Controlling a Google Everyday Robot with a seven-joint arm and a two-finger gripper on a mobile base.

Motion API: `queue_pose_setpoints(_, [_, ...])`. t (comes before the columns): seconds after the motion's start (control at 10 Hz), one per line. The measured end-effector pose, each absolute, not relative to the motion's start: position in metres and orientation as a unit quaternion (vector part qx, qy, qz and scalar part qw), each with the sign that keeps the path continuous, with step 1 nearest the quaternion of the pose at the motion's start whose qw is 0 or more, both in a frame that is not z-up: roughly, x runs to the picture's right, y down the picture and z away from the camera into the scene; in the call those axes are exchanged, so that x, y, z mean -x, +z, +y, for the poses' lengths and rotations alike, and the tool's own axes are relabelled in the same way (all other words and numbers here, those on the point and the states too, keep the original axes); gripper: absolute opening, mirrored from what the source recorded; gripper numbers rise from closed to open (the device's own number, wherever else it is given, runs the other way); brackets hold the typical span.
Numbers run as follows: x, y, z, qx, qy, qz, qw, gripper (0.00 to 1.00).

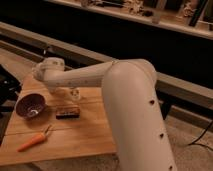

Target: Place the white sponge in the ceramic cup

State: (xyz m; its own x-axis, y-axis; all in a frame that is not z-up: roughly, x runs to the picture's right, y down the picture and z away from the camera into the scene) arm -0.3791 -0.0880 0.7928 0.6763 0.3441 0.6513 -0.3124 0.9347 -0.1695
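Observation:
The ceramic cup (31, 105) is a dark maroon bowl-shaped vessel standing on the left side of the wooden table (85, 135). My white arm (100, 80) reaches from the right across the table to the far left. My gripper (46, 74) is at the arm's end, above the table's back left and just behind the cup. A small pale thing (75, 93) sits under the forearm; I cannot tell whether it is the white sponge.
A dark flat rectangular object (67, 113) lies right of the cup. An orange carrot (32, 141) lies near the table's front left edge. A dark long ledge (165, 85) runs behind the table.

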Motion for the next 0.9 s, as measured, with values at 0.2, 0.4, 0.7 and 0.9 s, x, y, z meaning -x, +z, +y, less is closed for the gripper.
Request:
queue_pose_setpoints(0.2, [0.378,0.796,-0.085,0.024,0.179,-0.362,0.915,0.00])
queue_pose_setpoints(0.4, [0.378,0.799,-0.081,0.027,0.180,-0.361,0.914,0.00])
queue_pose_setpoints(0.7, [0.379,0.806,-0.072,0.034,0.182,-0.360,0.914,0.00])
queue_pose_setpoints(0.9, [0.380,0.807,-0.068,0.038,0.182,-0.361,0.914,0.00])
